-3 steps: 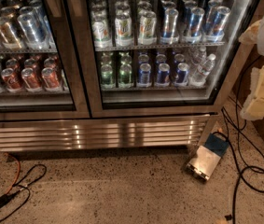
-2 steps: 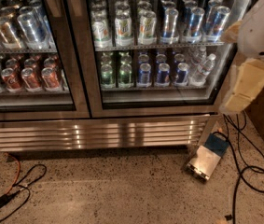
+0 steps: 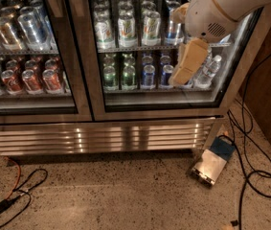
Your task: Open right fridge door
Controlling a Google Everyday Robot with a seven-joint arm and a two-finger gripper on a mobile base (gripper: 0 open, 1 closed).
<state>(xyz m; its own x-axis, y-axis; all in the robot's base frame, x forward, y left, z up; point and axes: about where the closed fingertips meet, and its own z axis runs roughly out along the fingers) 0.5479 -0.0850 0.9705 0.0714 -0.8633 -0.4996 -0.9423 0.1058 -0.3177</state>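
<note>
At your two o'clock, end effector (image 3: 185, 66) hanging in front of the right fridge door (image 3: 140, 47), door shut, grip fully open

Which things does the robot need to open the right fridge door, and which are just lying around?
For the job:
- right fridge door, shut
- gripper, in front of that door's right side

Just lying about:
- left fridge door
- drink cans on the shelves
- metal box on the floor
- cables across the floor
</note>
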